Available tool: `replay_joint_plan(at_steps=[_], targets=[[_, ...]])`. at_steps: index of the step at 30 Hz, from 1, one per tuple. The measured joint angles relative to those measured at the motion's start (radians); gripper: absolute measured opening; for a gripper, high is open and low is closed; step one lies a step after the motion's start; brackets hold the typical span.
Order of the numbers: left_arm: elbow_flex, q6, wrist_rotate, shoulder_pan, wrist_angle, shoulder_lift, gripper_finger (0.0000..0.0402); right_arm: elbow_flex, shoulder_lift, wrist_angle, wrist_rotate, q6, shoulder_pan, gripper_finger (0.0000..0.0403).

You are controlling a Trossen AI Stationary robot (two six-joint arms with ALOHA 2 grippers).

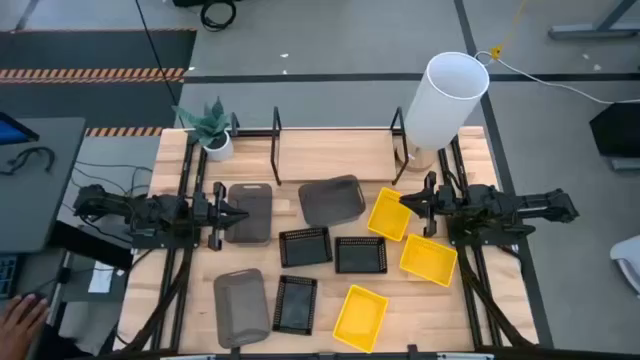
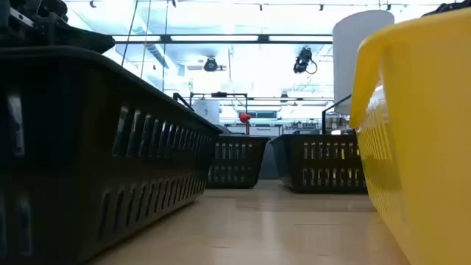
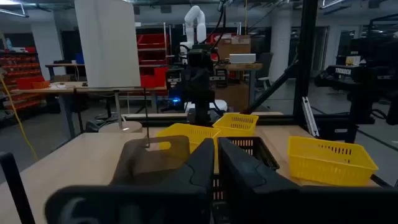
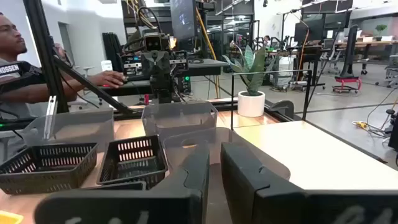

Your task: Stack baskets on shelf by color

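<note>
Nine baskets lie loose on the wooden table. Three are dark grey (image 1: 250, 213) (image 1: 332, 200) (image 1: 241, 307), three black mesh (image 1: 305, 246) (image 1: 360, 255) (image 1: 295, 304) and three yellow (image 1: 388, 213) (image 1: 428, 260) (image 1: 360, 318). The black wire shelf (image 1: 276, 150) stands at the far edge with nothing on it. My left gripper (image 1: 238, 213) is shut and points right, above the left end of a grey basket (image 3: 152, 158). My right gripper (image 1: 405, 203) is slightly open and points left, at the right edge of a yellow basket. Neither holds anything.
A tall white cylinder (image 1: 445, 95) stands at the far right beside the shelf, and a small potted plant (image 1: 212, 130) at the far left. A person's hand (image 1: 20, 320) rests off the table's near left corner. In the low view a black basket (image 2: 96, 147) and a yellow basket (image 2: 419, 132) stand close.
</note>
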Motion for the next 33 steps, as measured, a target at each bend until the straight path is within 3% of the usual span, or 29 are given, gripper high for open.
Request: replay_joint_plan(at_steps=[33], targets=[[0.000,0.000,0.000,0.000,0.000,0.000,0.0026,0.000,0.000,0.000,0.000,0.000,0.000,0.0045]])
